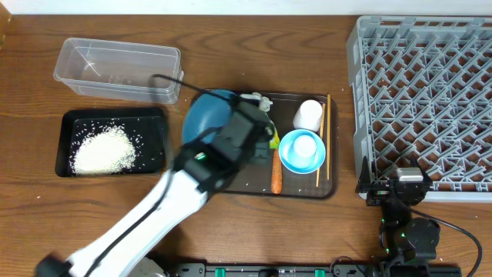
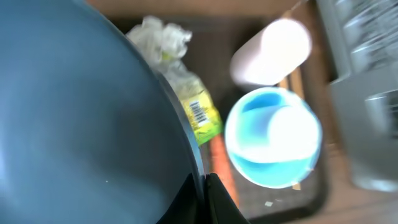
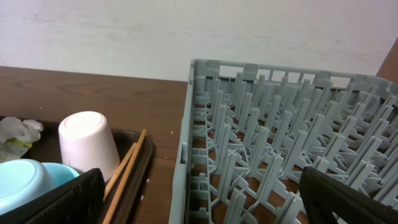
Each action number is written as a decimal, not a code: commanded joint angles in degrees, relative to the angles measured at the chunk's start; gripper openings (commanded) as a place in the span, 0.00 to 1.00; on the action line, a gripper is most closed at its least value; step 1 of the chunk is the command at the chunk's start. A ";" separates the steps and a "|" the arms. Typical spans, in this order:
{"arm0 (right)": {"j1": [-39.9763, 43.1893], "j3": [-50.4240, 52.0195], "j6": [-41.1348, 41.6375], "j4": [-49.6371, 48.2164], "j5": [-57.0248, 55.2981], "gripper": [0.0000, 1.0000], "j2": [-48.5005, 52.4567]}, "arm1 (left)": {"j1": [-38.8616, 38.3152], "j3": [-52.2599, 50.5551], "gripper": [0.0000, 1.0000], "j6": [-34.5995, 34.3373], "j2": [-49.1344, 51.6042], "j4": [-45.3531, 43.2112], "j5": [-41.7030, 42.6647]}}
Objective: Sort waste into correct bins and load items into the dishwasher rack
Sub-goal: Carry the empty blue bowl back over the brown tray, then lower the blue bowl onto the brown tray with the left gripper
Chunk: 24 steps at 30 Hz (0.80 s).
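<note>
- Two arms are seen overhead: the left gripper [image 1: 247, 127] is set at the right rim of the large dark blue dish [image 1: 206, 115] on the brown serving tray [image 1: 304, 185]; the right gripper [image 1: 400, 185] is parked by the near edge of the dishwasher rack [image 1: 360, 92], jaws spread wide
- From the left wrist, the jaws are seen pinched on the dish rim, the light blue bowl [image 2: 273, 137] just right
- From the right wrist, rack pegs are shown; the dish is best lifted clear of the bowl, then stood on edge between peg rows
</note>
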State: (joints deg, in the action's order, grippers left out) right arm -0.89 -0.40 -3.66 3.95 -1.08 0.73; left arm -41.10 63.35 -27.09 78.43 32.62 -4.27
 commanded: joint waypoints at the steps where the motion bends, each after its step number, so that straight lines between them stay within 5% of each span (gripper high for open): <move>1: -0.42 0.09 -0.72 0.17 -0.42 0.99 -0.09 | -0.07 0.63 0.06 0.87 5.81 -0.92 -4.44; 20: -0.42 0.09 -0.72 0.17 -0.42 0.99 -0.09 | -0.09 0.63 0.07 0.70 16.41 -2.49 -7.74; 24: -0.42 0.09 -0.72 0.17 -0.42 0.99 -0.09 | -0.07 0.63 0.17 0.68 16.41 -0.81 -7.26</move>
State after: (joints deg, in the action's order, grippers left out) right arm -0.89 -0.40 -3.66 3.92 -1.10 0.73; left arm -41.28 63.35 -26.89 94.45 30.72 -10.17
